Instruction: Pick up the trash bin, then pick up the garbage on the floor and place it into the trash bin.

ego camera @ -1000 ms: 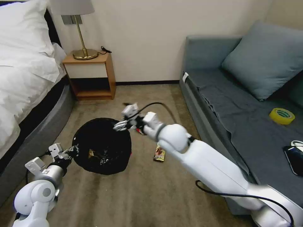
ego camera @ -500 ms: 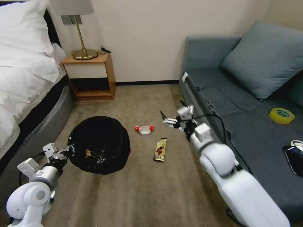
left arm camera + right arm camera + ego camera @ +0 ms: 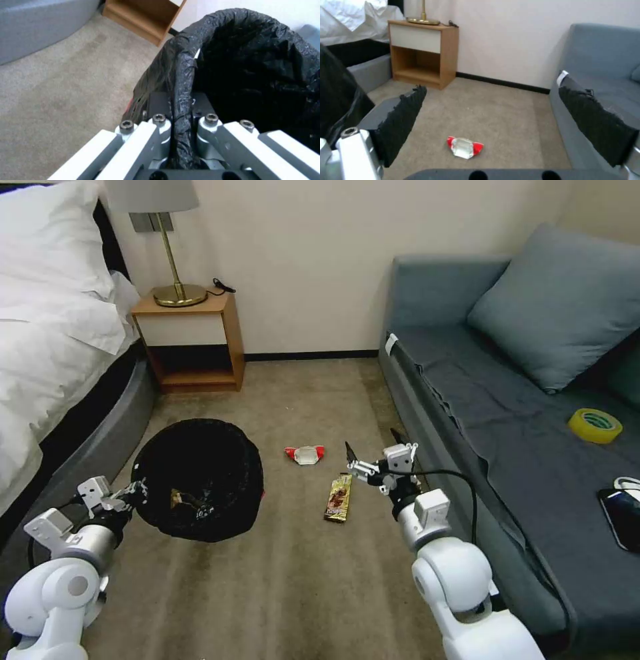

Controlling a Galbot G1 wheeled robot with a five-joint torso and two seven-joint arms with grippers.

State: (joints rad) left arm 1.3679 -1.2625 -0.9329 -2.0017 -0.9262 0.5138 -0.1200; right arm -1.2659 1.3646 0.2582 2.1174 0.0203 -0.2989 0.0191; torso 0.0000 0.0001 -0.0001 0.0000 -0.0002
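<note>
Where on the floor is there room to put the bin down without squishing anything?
Bare beige carpet lies open near the robot, between the left gripper clamping the black-bagged round trash bin and the open right gripper. More lies past the white packet with red ends, toward the wooden nightstand. It's crowded around the brown-gold snack wrapper.

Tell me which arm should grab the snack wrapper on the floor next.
Right. The right pincer is open and empty, beside the snack wrapper, while the left pincer is clamped on the trash bin rim.
</note>
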